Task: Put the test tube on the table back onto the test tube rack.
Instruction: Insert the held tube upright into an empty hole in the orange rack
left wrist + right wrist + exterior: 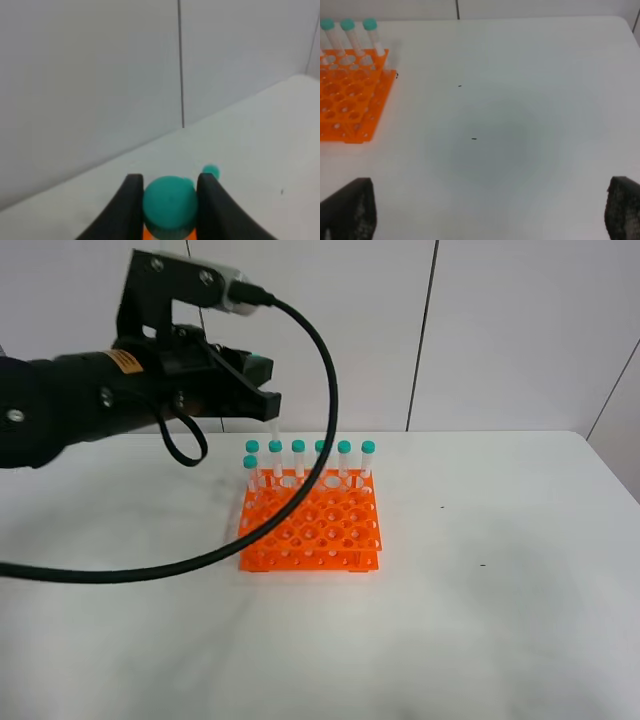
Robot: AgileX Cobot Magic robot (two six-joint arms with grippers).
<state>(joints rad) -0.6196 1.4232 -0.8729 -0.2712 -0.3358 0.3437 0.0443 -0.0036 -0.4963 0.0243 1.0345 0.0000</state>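
Table: white top [480, 640], bare at the front edge, with a few tiny dark specks to the right of the rack.
Cable: a black cable [200, 560] sweeps low across the left of the table and loops up over the rack's near-left corner to the left arm.
Right claw: right claw [485, 205] hangs over bare table to the rack's right, jaws spread wide, nothing between them.
Test tube rack: the orange test tube rack [310, 530] sits flat at mid-table.
Standing tubes: seven teal-capped standing tubes [344, 455] stand upright along the back row and back-left corner.
Test tube: the test tube [170, 202] hangs tip-down above the rack's back-left holes; the tip has not entered a hole.
Left claw: left claw [268, 403] is clamped on that tube's teal cap, a finger [131, 200] on each side.
Wall: pale panelled wall [500, 330] behind.
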